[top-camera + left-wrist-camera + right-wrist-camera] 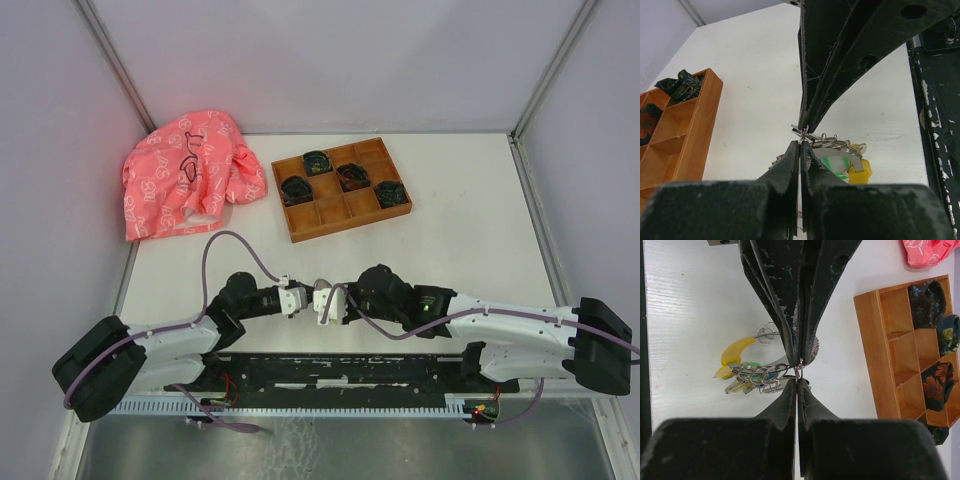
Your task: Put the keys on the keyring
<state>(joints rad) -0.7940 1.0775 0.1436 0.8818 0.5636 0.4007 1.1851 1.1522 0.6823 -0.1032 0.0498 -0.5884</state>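
- The keyring (760, 374) hangs well above the tabletop (470, 200), on the arms' side of the tray (350, 226) and well apart from it.
- The left fingers (786, 170) are pressed together. The right fingers (784, 410) are too. The 2 tips meet nose to nose at the keyring.
- Each pair seems to pinch a thin bit of its wire, though exactly which loop cannot be told.
- Progress, as I judge it: the ring is picked up and held from 2 sides, so the threading step looks to be in hand.
- The keys are not clearly seen. There is only a fleck of blue inside the metal tangle in the right wrist view, and no black head shows.
- Whether either key is already on the ring cannot be told. No key lies loose on the tabletop near the tray in the top view.
- What is left is to confirm or finish threading both keys.
- The keyring is thin, shiny grey wire, with several small round loops bunched together.
- The yellow tag (736, 352) is smooth, curved plastic. The green tag (751, 365) is flat and glossy.
- The tray is orange-brown wood with square compartments, 4 of them holding dark patterned bundles (349, 176).
- Left of the tray lies a crumpled pink cloth (185, 185) with a white print.
- The tabletop is matt white with a faint grain.
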